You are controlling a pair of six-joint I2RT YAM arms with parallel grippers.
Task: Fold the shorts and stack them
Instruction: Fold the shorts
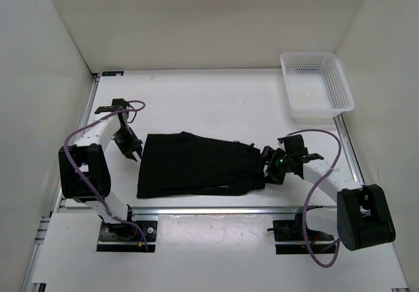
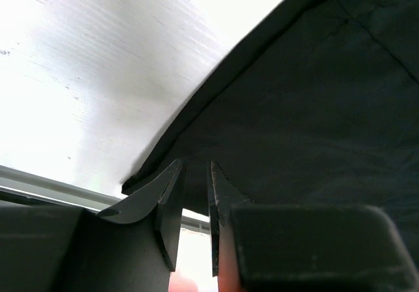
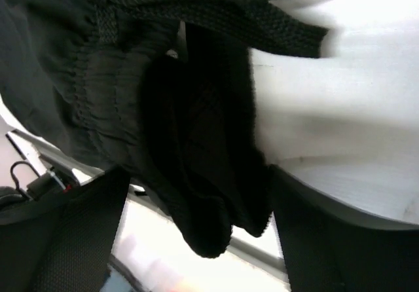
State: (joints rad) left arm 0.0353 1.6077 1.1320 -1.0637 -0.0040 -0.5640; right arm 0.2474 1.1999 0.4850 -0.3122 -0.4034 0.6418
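White table (image 1: 216,95); left gripper (image 1: 134,153) hovers beside shorts, right gripper (image 1: 267,164) reaches down onto them (image 1: 196,164).

White basket (image 1: 345,90) with lattice sides, at the far right corner of the table (image 1: 216,102), close to the right wall. White table, edged by metal rails (image 1: 86,115) on the left, right and near sides. Plain white walls (image 1: 196,17) stand on three sides.

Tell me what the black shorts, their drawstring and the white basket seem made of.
The shorts: thin matte black cloth, possibly synthetic; it lies limp with soft creases and a gathered waistband. The drawstring: flat braided cord, its coarse weave visible. The basket: likely white moulded plastic, judging by its rigid rim and regular mesh walls.
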